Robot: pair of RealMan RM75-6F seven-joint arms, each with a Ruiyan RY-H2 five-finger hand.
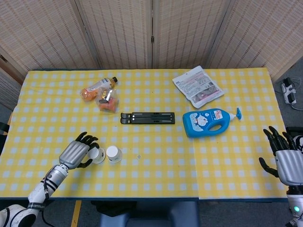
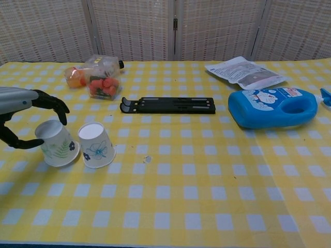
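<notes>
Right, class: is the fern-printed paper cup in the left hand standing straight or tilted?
Tilted. The fern-printed cup leans away from the flower-printed cup, base uppermost, with the left hand around it.

The left robot hand (image 1: 75, 152) grips a paper cup (image 1: 97, 155) just beside another cup (image 1: 113, 153).

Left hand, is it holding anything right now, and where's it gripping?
Yes. The left hand holds the leaf-print paper cup by its side wall, near the upturned base, cup tilted beside the flower-print cup.

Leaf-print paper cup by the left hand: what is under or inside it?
The leaf-print cup sits upside down, tilted on the tablecloth, gripped by the left hand. Its inside is hidden.
</notes>
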